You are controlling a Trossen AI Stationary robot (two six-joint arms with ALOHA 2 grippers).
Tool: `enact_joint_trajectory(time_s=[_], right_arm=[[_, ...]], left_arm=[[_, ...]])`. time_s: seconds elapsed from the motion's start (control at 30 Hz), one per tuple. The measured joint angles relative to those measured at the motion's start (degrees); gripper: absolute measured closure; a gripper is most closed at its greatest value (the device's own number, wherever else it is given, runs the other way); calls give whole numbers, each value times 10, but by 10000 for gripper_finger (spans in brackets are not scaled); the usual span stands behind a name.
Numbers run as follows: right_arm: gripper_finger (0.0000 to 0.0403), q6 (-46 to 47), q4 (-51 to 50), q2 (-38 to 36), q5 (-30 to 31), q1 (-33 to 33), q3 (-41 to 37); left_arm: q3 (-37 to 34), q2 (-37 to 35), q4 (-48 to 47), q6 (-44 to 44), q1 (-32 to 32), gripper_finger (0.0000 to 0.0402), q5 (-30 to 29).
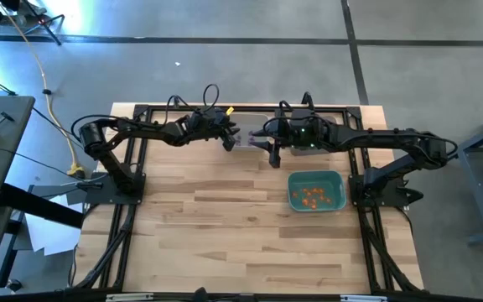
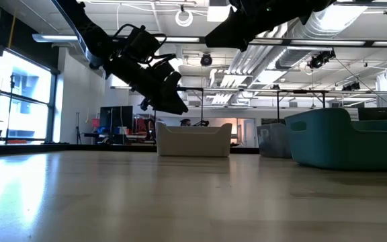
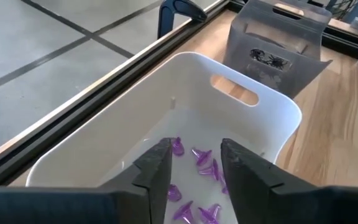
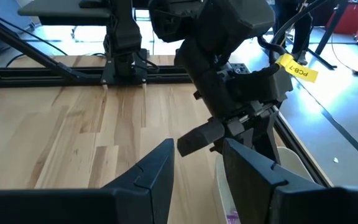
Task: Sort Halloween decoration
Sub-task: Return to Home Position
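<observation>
Purple pointed trinkets (image 3: 199, 159) — glossy white bin (image 3: 277, 103)

Black jointed arms (image 1: 132, 138), yellow tag (image 4: 297, 70) near left pincer (image 3: 194, 149), perhaps "PCB"

A white bin (image 3: 194, 78), grey bin (image 3: 278, 37) and teal bin (image 1: 315, 174) stand on the wooden table (image 1: 225, 239).

Reaching in from either side with the left arm (image 1: 141, 130) and the right arm (image 1: 376, 138), elbows bent, wrists raised. Holding the left fingers (image 1: 229, 140) parted, tips tilted down, nothing between them. Holding the right fingers (image 1: 273, 154) parted and empty too, just short of the left fingers, not touching.
</observation>
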Motion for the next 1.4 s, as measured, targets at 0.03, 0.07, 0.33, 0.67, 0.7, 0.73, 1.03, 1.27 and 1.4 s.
enact_joint_trajectory(time_s=[0.03, 0.07, 0.33, 0.67, 0.7, 0.73, 1.03, 1.27, 1.4], right_arm=[[270, 0, 0, 0, 0, 0, 0], [270, 0, -1, 0, 0, 0, 0], [270, 10, -24, 0, 1, 0, 0], [270, 92, -253, 0, 93, -10, 0], [270, 102, -279, 0, 95, -12, 0], [270, 111, -303, 0, 96, -12, 0], [270, 120, -360, -2, 95, -12, 11], [270, 101, -377, -68, 96, -11, 12], [270, 98, -383, -148, 96, -11, 12]], left_arm=[[0, 0, 0, 0, 0, 272, 0], [0, 0, 0, 0, 0, 271, 0], [0, -2, -9, -16, 0, 270, 9], [0, -105, -322, -60, -21, 270, 55], [0, -120, -357, -67, -32, 270, 64], [0, -136, -391, -76, -43, 270, 71], [0, -291, -395, -75, -150, 270, -34], [0, -384, -531, -149, -232, 270, -178], [0, -414, -620, -199, -292, 271, -241]])
